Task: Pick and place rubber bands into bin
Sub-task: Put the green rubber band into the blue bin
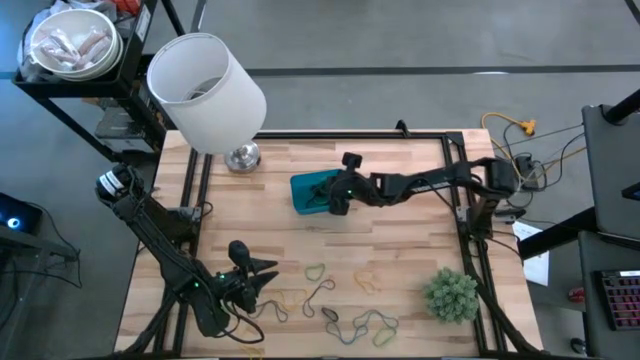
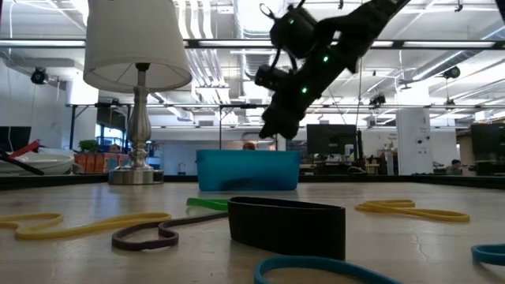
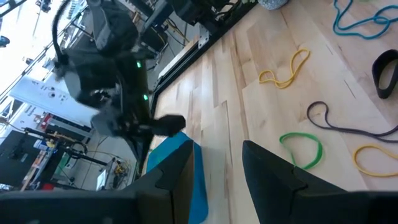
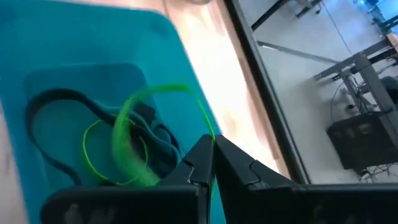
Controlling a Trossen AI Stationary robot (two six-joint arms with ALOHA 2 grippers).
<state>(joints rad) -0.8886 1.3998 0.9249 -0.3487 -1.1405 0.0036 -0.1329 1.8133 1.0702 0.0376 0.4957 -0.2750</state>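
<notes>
While I hang over the bin [image 4: 74, 37], my right pincer [image 4: 211, 152] pinches a green rubber band [image 4: 158, 99] above it. My left pincer [image 3: 217, 168] waits spread near the loose bands [image 1: 330, 305].

I see white lampshade [image 1: 207, 92] upper left, on a silver base [image 1: 242, 157] | green plant ball [image 1: 451, 294] lower right on wooden desk [image 1: 400, 250] | bowl [image 1: 72, 45] on shelf, top-left corner

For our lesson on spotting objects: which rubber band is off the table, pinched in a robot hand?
The green band dangling from the shut right hand above the bin. The other bands lie loose on the table or already inside the bin.
</notes>
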